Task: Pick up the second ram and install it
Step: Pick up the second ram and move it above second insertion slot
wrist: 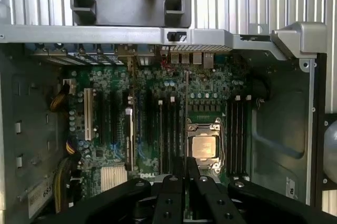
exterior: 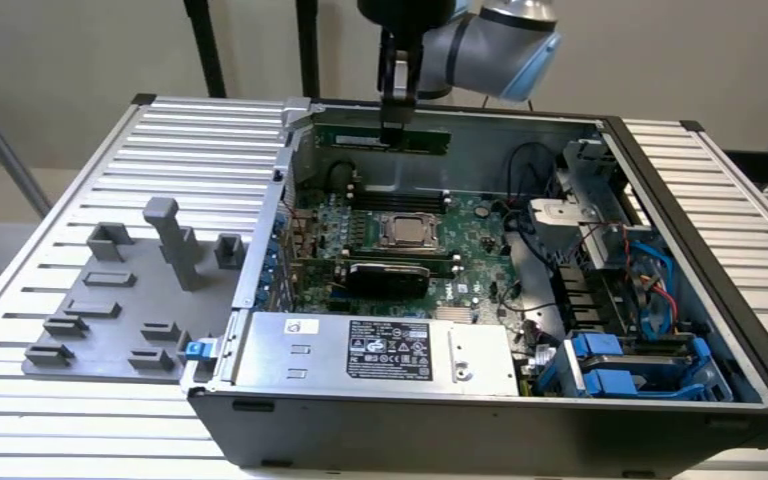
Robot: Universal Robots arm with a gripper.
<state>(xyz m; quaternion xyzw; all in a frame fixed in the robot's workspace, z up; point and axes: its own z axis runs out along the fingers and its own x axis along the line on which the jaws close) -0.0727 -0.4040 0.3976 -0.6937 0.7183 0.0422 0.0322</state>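
In the exterior view my gripper [exterior: 395, 118] hangs over the back of the open computer case [exterior: 704, 330], shut on the second ram [exterior: 351, 137]. The ram is a thin green strip held level and on edge, above the motherboard [exterior: 471, 225] and close to the case's rear wall. The wrist view has the black fingers [wrist: 171, 195] closed around the ram [wrist: 187, 113], seen edge-on as a thin line. Below it lie the processor socket [wrist: 202, 145] and long dark memory slots [wrist: 167, 129] on either side of it.
A grey fixture plate [exterior: 104, 315] with upright blocks lies on the ribbed table at the exterior view's left. Inside the case sit a silver power supply [exterior: 377, 350], cables and blue drive bays [exterior: 624, 365]. A black card [exterior: 384, 272] stands near the processor.
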